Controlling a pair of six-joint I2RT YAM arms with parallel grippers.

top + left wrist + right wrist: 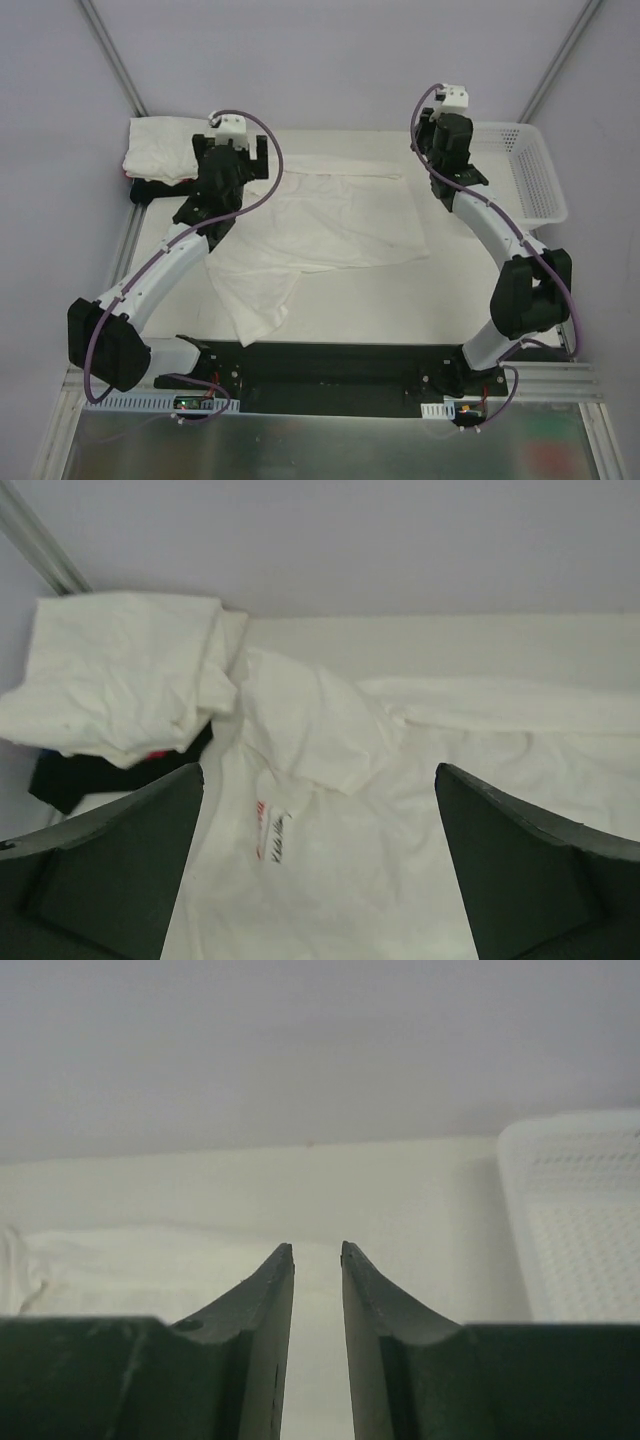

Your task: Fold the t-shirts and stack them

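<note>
Sprawling shirt, top view: a white spread shirt (330, 215) lies crumpled mid-bench, one end trailing toward the near left of the bench (450, 290).
Stack, top view: a white folded shirt (165, 145) sits in the far left corner on a black shirt (150, 190).
Left tool, top view: the left tool (232, 150) is over the spread shirt's far left part, just beside the stack.
Right tool, top view: the right tool (445, 120) is at the far right, between the spread shirt's far end and the basket (520, 160); its fingers are hidden here.
Left tool, left wrist view: fingers (120, 860) spread wide, nothing between them, the spread shirt below.
Neck label, left wrist view: a printed label (272, 835) shows on the spread shirt.
Stack, left wrist view: the folded shirt is on top, a sliver of red cloth (155, 753) under it, the black shirt lowest.
Right tool, right wrist view: fingers (250, 1340) barely parted by a slim gap, gripping nothing.
Surroundings, right wrist view: white cloth lies low on the left, bare bench ahead, the basket on the right.
</note>
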